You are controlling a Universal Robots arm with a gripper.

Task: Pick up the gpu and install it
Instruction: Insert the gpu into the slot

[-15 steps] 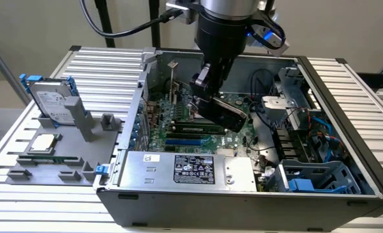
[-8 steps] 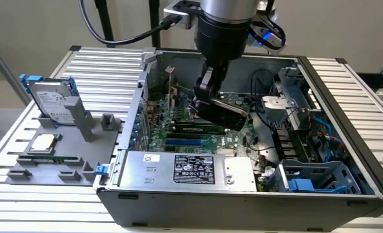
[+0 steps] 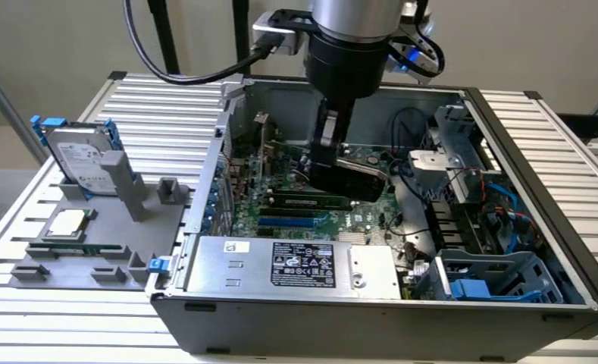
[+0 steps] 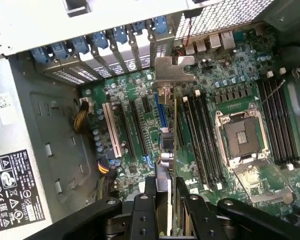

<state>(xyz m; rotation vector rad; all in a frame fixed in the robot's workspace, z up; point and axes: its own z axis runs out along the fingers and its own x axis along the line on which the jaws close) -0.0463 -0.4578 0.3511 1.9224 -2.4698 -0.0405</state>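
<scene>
Inside the open computer case [image 3: 501, 129], the gripper [image 4: 170, 197] is clamped on the gpu [image 4: 166, 145]. It holds the card on edge over the green motherboard's [image 4: 140, 105] expansion slots, with its silver bracket [image 4: 173, 70] near the case's rear slot covers [image 4: 115, 45].

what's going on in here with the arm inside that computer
A robot arm is reaching down into the open computer case. Its pincer is shut on the graphics card, holding it edge-down over the expansion slots of the motherboard, with the card's silver bracket toward the rear openings. Whether the card has gone into a slot cannot be told. A hard drive stands in a holder outside the case.
</scene>
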